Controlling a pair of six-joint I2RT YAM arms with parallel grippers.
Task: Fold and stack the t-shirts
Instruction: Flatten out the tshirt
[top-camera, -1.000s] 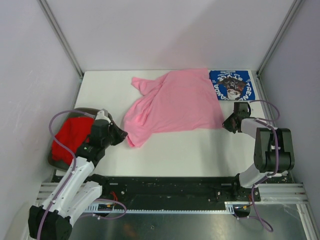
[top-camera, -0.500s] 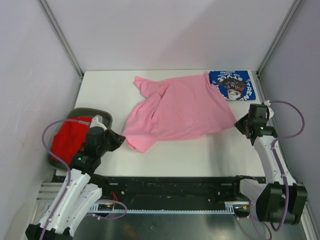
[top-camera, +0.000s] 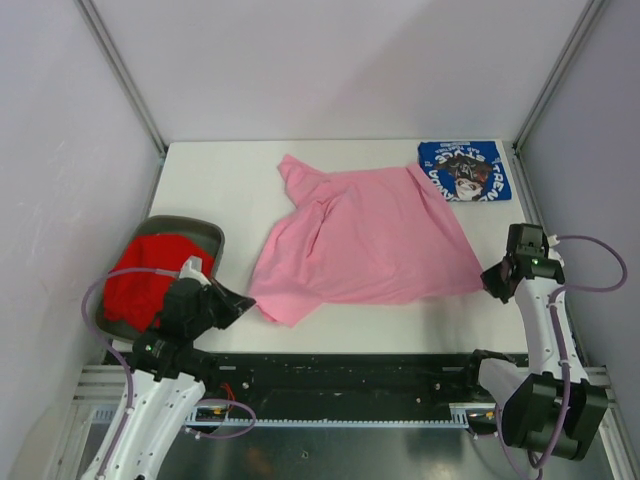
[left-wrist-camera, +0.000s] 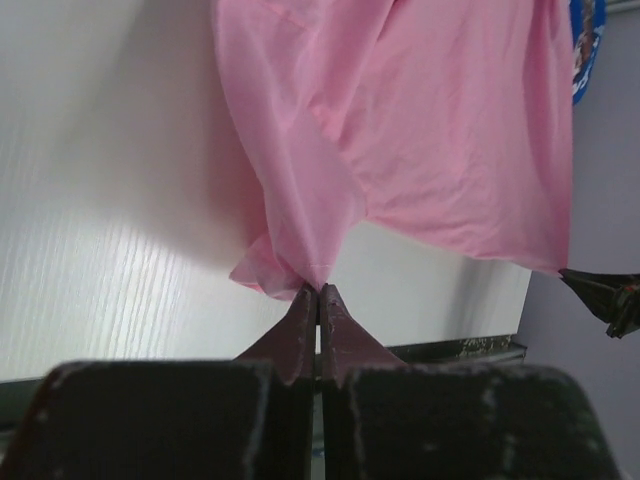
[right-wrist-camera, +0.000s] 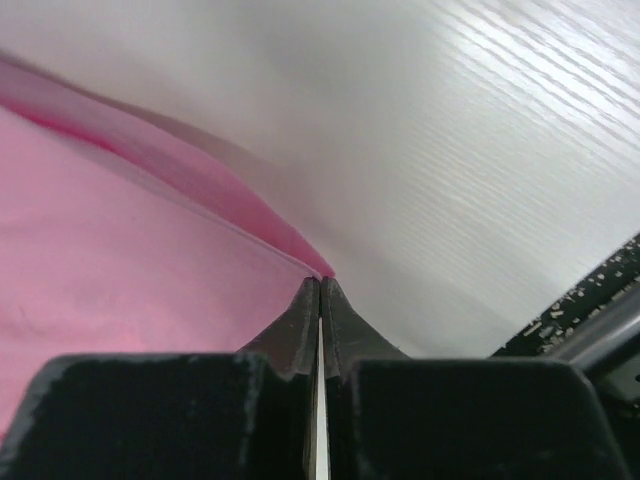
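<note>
The light pink t-shirt is spread over the middle of the white table, stretched between both grippers. My left gripper is shut on its near left corner, seen in the left wrist view where the pink cloth hangs away from the tips. My right gripper is shut on its near right corner, also in the right wrist view with the pink cloth to the left. The folded blue t-shirt with print lies at the far right corner. The red t-shirt sits in the bin.
A grey oval bin stands at the table's left edge holding the red shirt. The white table shows bare at the far left and along the near edge. Metal frame posts and white walls enclose the table.
Both grippers have pulled toward the near edge with the pink shirt's corners, dragging it nearer and spreading it wider. It still lies over the blue shirt's near left corner.
</note>
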